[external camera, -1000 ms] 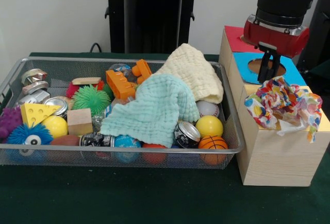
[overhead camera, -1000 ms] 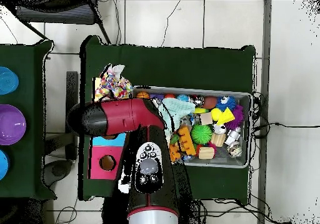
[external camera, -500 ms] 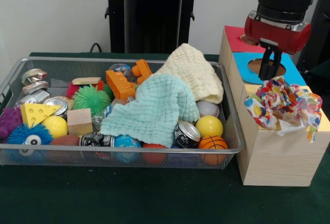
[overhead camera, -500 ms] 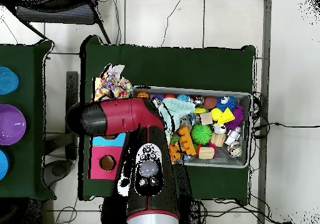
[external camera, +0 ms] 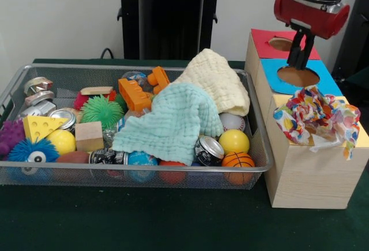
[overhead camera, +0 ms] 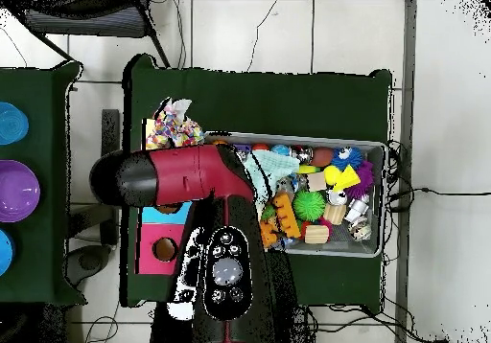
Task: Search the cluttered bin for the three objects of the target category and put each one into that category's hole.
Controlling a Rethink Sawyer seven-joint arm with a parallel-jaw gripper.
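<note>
A: Front view first. Surface?

B: Dark green table [external camera: 144, 222]. White wall behind, black stand at top centre. Wire bin [external camera: 253, 147] on the left, wooden box [external camera: 305, 176] just beside it on the right.

A: The box top?

B: Three coloured panels: red at the far end, blue in the middle, yellow nearest. The blue hole [external camera: 298, 76] shows mostly. The red one is partly behind the arm. The yellow one is covered by a multicoloured cloth [external camera: 316, 115] that lies crumpled there, one corner hanging over the box's edge.

A: Gripper?

B: Gripper [external camera: 298, 60] hangs over the blue hole, clear of the cloth, holding nothing. Fingers read as close together, but whether fully closed I cannot tell.

A: Cloths counted?

B: Three: the multicoloured one on the box, a mint cloth [external camera: 173, 121] and a cream cloth [external camera: 216, 81] in the bin, draped over the toys. The mint one hides much beneath it. Visible round it: a yellow ball [external camera: 233, 141], a small basketball [external camera: 237, 160], two orange bricks, one wooden cube [external camera: 89, 135].

A: Overhead view?

B: The arm [overhead camera: 192, 176] covers the middle of the box; the gripper is hidden under it. The multicoloured cloth [overhead camera: 173, 128] shows beyond the arm. The bin [overhead camera: 376, 248] lies to the right. Tiled floor all round, and a second green table at the left edge.
</note>
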